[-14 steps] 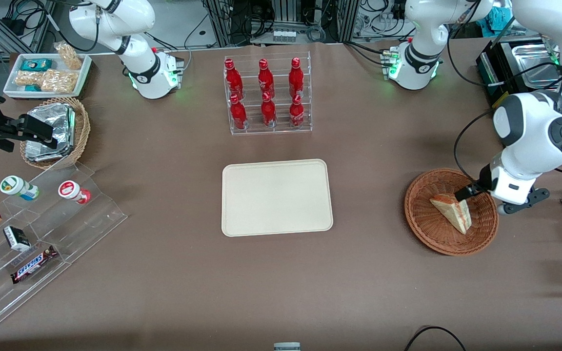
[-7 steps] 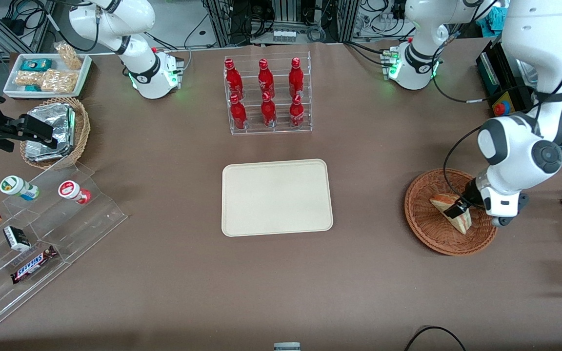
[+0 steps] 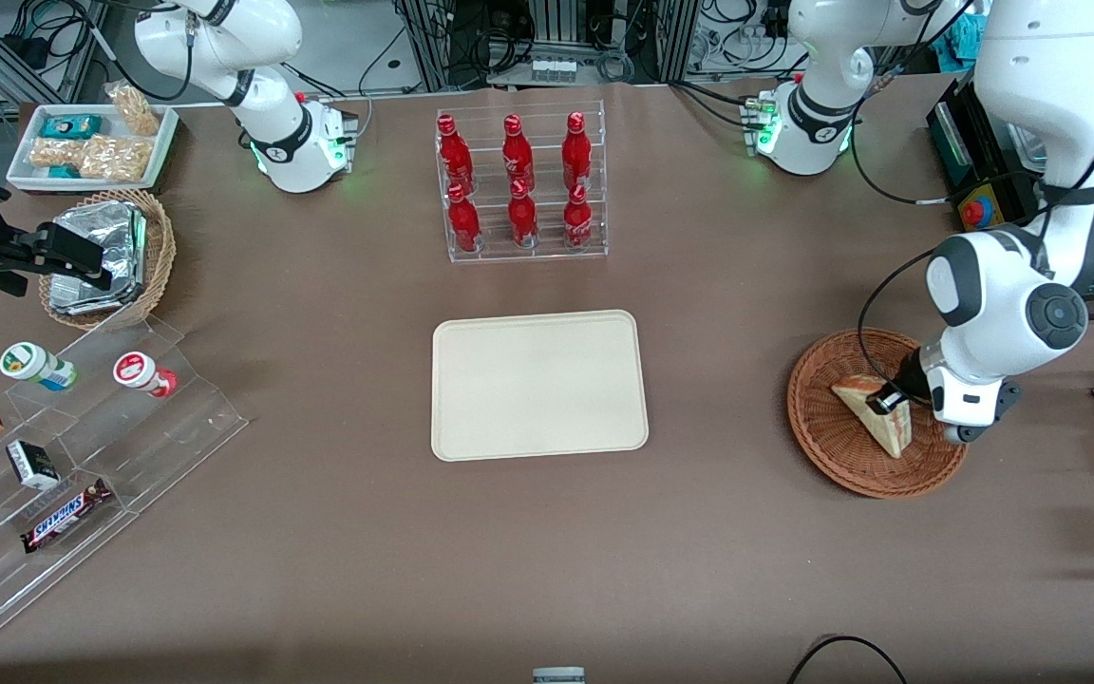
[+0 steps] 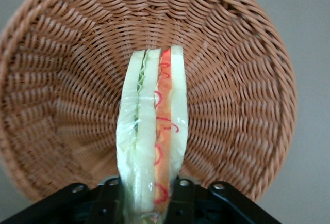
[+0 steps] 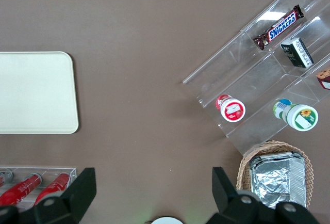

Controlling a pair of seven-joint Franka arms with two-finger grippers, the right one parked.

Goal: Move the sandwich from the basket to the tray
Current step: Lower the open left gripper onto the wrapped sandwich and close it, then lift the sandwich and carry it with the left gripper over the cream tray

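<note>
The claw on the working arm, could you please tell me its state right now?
Claw: down in the basket, closed on the sandwich.

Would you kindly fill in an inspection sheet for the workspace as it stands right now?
Surface: brown table, no spills seen.
Job's things: sandwich lies in the basket, its wrapped cut edge facing the wrist camera; tray at the table's middle, bare.
Clutter: bottle rack farther from the front camera than the tray; acrylic steps, foil-pack basket and snack tray toward the parked arm's end.
Grippers: gripper is down in the basket, its fingers on either side of the sandwich, closed on it.
Cables: a black cable loops over the basket's rim.
Surroundings: racks and wiring past the table's edge.
</note>
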